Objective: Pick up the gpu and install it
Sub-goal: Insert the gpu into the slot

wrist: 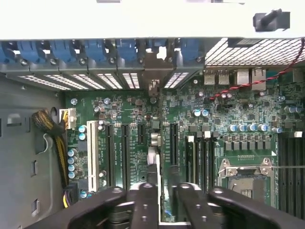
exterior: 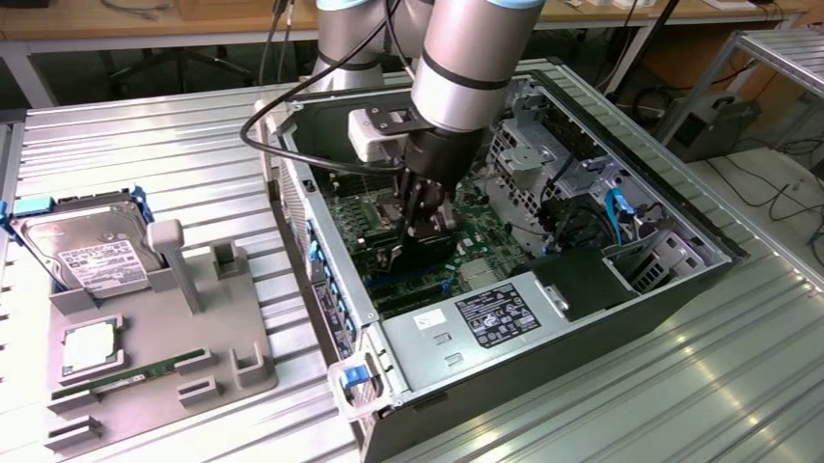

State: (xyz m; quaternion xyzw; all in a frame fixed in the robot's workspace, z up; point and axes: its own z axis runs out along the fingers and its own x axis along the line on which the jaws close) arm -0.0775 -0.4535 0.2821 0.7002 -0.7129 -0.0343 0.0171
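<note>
Bench [exterior: 154,135]: you see a ribbed metal top carrying an open computer case and a grey parts tray.
Case [exterior: 670,289]: lying on its side, green motherboard [wrist: 228,109] exposed; a white label on the power supply [exterior: 496,313] is too small to read.
Tray [exterior: 142,362]: holds a hard drive [exterior: 91,246] with a white label, unreadable.
Hand [exterior: 415,241]: lowered inside the case, closing on the gpu.
Gpu [exterior: 425,253]: edge-on between the fingers [wrist: 193,205], standing over the motherboard's slots.
</note>
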